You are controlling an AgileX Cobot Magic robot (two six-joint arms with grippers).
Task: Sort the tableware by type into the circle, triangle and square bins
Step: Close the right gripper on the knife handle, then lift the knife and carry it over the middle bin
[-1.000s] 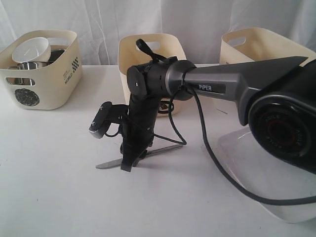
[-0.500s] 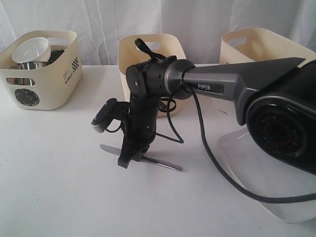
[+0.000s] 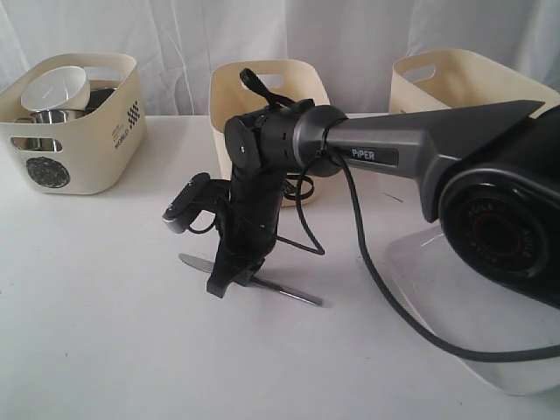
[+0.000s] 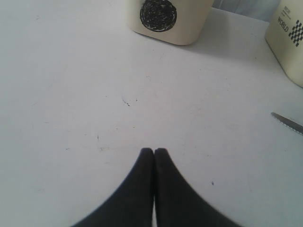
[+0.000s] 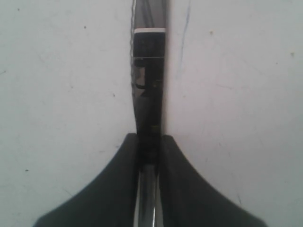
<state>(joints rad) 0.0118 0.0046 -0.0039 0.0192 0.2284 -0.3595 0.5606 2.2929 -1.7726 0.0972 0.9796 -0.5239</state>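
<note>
Steel knife (image 5: 149, 71) is pinched between your right gripper's (image 5: 149, 142) fingers, low over the white table (image 3: 87, 332), in front of the middle bin (image 3: 267, 87). Your left gripper (image 4: 154, 152) is pressed together on itself. Bare tabletop runs left to the circle bin (image 3: 74, 131); the plate (image 3: 420, 271) edges in on your right.
</note>
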